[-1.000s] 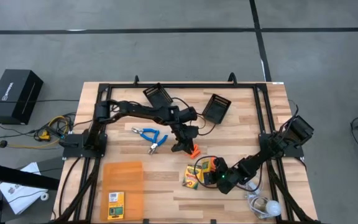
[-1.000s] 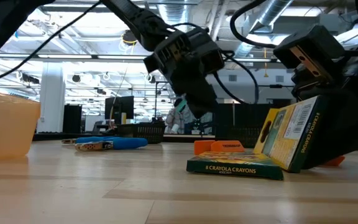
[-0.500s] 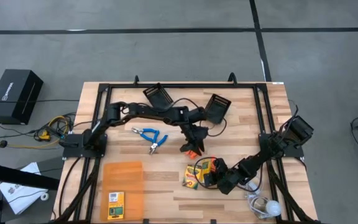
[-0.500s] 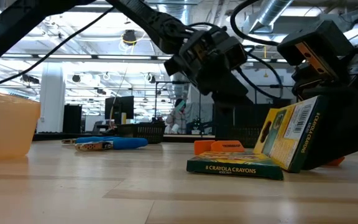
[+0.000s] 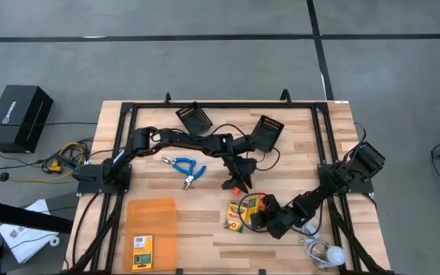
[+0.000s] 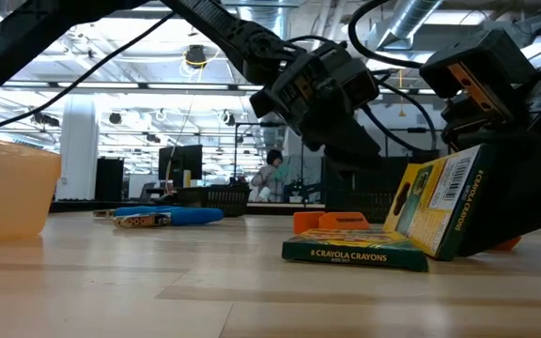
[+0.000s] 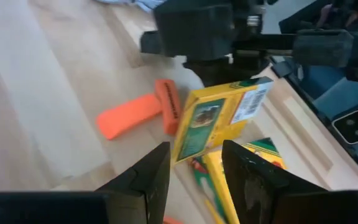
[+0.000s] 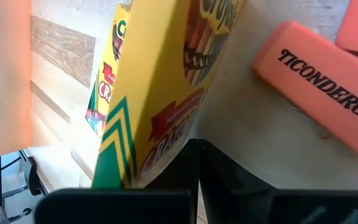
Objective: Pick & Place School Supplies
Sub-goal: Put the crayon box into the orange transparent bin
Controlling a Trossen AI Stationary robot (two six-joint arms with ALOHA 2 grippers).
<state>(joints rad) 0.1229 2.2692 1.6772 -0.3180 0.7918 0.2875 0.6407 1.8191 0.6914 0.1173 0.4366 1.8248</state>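
Note:
A yellow-and-green crayon box (image 6: 440, 202) stands tilted, its lower edge on a second crayon box (image 6: 355, 252) that lies flat on the table. My right gripper (image 5: 270, 218) is shut beside the tilted box. Two orange erasers (image 7: 129, 115) lie on the wood just beyond the boxes. My left gripper (image 7: 194, 180) hangs open above the table by the erasers, slanting down toward the tilted box (image 7: 219, 118), with nothing between its fingers. The blue-handled scissors-like tool (image 5: 183, 168) lies flat farther left. My right gripper touches the tilted crayon box with its shut fingers (image 8: 185, 168), which lie against the box's broad printed face (image 8: 166, 134) near its low end. Nothing sits between the fingers. The box leans on them, upper end raised, lower edge on the flat box.
An orange bin (image 5: 151, 221) holding one small crayon box stands at the near left. Two black mesh bins (image 5: 195, 117) (image 5: 266, 131) stand at the far side. A white cord with a round bulb (image 5: 327, 253) lies near the right front corner.
My left gripper has gone toward the table's right edge, past the erasers and closer to the tilted crayon box, staying open. The boxes have kept their places.

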